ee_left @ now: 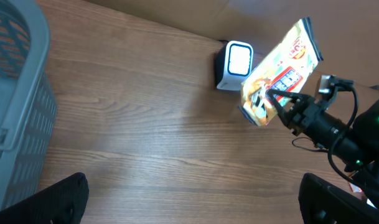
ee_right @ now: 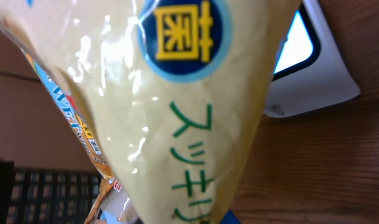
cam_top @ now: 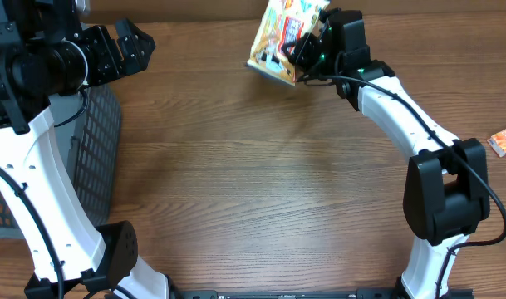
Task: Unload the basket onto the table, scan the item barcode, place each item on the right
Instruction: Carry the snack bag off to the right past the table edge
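Views of a two-arm bench at the scanning step. Overhead view: the right gripper (cam_top: pixel 307 50) is clamped on the right edge of the snack packet (cam_top: pixel 277 37), a glossy yellow bag with red and blue print. The bag is lifted clear of the wooden table (cam_top: pixel 253 183) at its far edge and tilted. The left gripper (cam_top: pixel 140 48) stands with its jaws spread wide and nothing between them, above the far corner of the grey basket (cam_top: pixel 95 158), well apart from the bag. An orange sachet (cam_top: pixel 503 141) lies at the right edge of the table.

Left wrist view: the scanner (ee_left: pixel 234 65), a small white block with a lit window, sits on the table (ee_left: pixel 145 124) near the back wall. The snack packet (ee_left: pixel 279 74) hangs just beside it on the right, slanted with its top corner high. Whether bag and scanner touch cannot be told. The right gripper (ee_left: pixel 273 102) pinches the bag from the right. The left gripper (ee_left: pixel 195 205) shows as two dark fingers (ee_left: pixel 65 199) far apart at the lower corners, and the basket (ee_left: pixel 21 93) fills the left margin.

Right wrist view: the snack packet (ee_right: pixel 170 112) covers most of the frame, showing a blue roundel and green lettering. The scanner (ee_right: pixel 307 68) shows behind it at upper right, window glowing.
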Available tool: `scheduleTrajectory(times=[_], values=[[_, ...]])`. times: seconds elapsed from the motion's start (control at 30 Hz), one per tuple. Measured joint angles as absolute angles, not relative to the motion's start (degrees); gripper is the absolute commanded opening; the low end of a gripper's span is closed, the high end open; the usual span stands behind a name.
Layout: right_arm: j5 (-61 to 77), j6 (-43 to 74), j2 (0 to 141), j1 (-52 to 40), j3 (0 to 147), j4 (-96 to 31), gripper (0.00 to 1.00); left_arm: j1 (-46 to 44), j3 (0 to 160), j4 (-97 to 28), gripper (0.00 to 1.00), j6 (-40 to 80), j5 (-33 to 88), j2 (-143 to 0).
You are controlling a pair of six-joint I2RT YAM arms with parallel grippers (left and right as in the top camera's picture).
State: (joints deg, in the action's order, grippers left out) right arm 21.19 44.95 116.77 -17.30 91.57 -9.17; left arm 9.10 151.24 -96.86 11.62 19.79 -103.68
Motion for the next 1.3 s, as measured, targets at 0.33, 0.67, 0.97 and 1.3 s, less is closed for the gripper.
scheduleTrajectory(times=[0.33, 0.67, 0.97, 1.3], values=[[17.17, 58.15, 127.37, -16.97, 94.00, -0.40, 0.04, 9.10, 151.24, -96.86, 1.00, 11.64, 19.79, -103.68], [17.76, 61.30, 129.21, -18.17, 96.44, 1.50, 0.04, 9.10, 151.24, -96.88, 1.00, 11.64, 19.79, -103.68], [19.29, 60.86, 129.21, -18.33, 97.12, 0.32, 0.04, 9.10, 151.24, -96.88, 1.00, 11.62, 19.77, -103.68], [13.56, 53.47, 121.14, -0.71, 108.38, -40.45, 0.04, 9.10, 151.24, -96.88, 1.00, 11.62, 19.79, -103.68]])
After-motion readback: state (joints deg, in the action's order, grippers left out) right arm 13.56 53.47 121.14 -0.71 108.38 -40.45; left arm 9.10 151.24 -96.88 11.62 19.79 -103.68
